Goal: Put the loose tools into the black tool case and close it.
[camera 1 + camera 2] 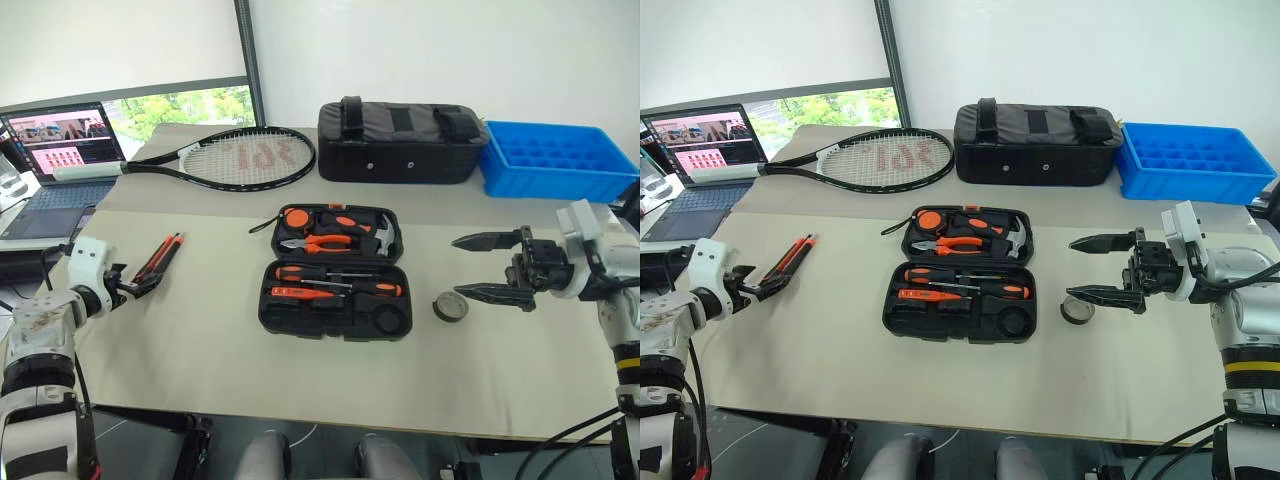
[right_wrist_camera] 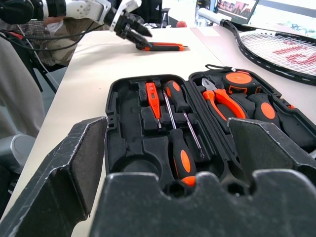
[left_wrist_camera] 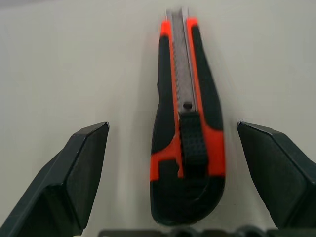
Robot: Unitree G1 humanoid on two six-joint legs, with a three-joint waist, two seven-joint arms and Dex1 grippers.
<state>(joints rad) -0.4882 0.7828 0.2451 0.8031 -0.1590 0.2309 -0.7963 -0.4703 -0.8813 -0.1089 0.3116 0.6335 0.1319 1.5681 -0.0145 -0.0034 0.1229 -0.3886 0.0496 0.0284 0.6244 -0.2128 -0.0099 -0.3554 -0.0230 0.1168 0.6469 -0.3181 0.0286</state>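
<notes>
The black tool case [image 1: 270,305] lies open at the table's middle. Screwdrivers [image 1: 345,272] rest in its front half; pliers, a hammer and a tape measure fill the back half. An orange-and-black utility knife [image 1: 162,256] lies on the table far left of the case. My left gripper [image 1: 140,282] is open at the knife's near end, and in the left wrist view the knife [image 3: 186,143] lies between the spread fingers [image 3: 79,168] without touching them. A small grey tape roll [image 1: 451,306] sits right of the case. My right gripper [image 1: 457,266] hangs open well above the table, to the right of the roll, pointing at the case.
A tennis racket [image 1: 245,157] and a black fabric bag [image 1: 400,140] lie along the back of the table. A blue compartment bin [image 1: 555,158] stands at the back right. A laptop [image 1: 62,150] sits at the far left.
</notes>
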